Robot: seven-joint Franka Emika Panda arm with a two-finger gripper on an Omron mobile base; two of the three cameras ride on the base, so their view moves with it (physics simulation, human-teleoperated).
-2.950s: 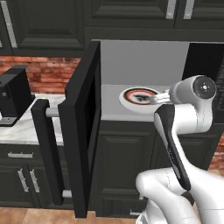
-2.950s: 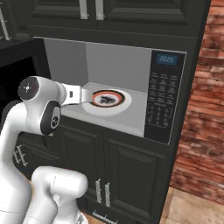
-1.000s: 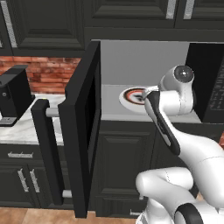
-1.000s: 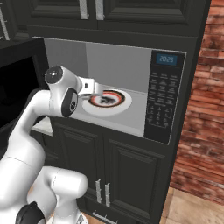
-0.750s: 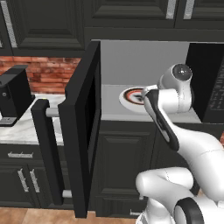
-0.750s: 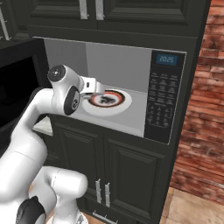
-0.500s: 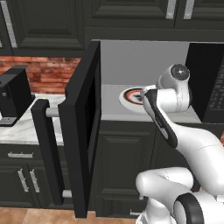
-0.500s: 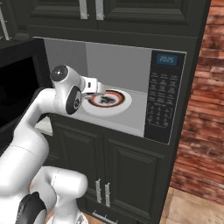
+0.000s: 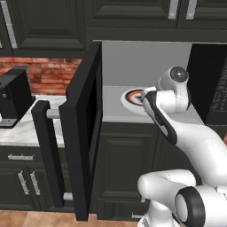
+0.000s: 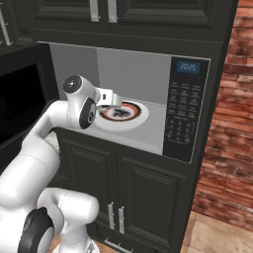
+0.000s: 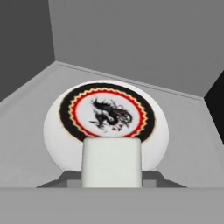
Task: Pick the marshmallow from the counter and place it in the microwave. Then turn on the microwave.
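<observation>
The gripper (image 10: 116, 102) pinches the marshmallow (image 11: 112, 162), seemingly just above the turntable's (image 11: 57, 131) near rim, ready for release.

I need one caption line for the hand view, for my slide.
Marshmallow held in the end effector, facing the turntable inside the open microwave.

The microwave (image 9: 146, 80) door (image 9: 86, 128) stands swung wide open to the left, its bar handle (image 9: 49, 153) facing out. The white arm (image 9: 177, 119) reaches into the grey cavity over the red-ringed turntable (image 9: 133, 95). A black coffee machine (image 9: 15, 95) sits on the marble surface (image 9: 26, 133) at left.
</observation>
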